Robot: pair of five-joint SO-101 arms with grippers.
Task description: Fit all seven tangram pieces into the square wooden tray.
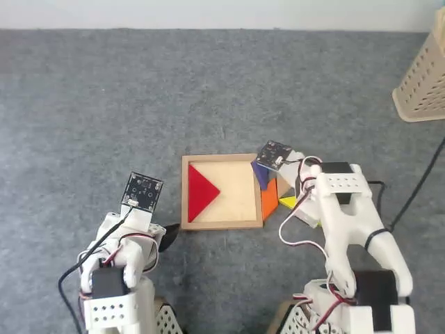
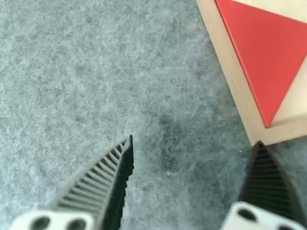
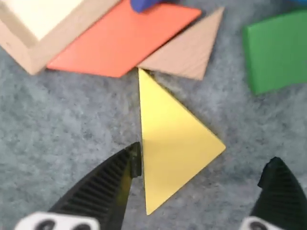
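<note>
grey carpet (image 1: pixel 104 97), yellow triangle (image 3: pixel 172 143) between right tool (image 3: pixel 206 158)

Red triangle (image 1: pixel 200 191) flat in wooden tray (image 1: pixel 221 223)

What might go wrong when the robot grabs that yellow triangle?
1. The yellow triangle lies flat on the grey carpet between the open fingers of the right gripper, so they might slide over it instead of lifting it.
2. Its tip looks to touch the orange parallelogram and the tan triangle, so a nudge may shove those too.
3. The red triangle sits in the wooden tray; a badly turned piece might not fit beside it.
</note>
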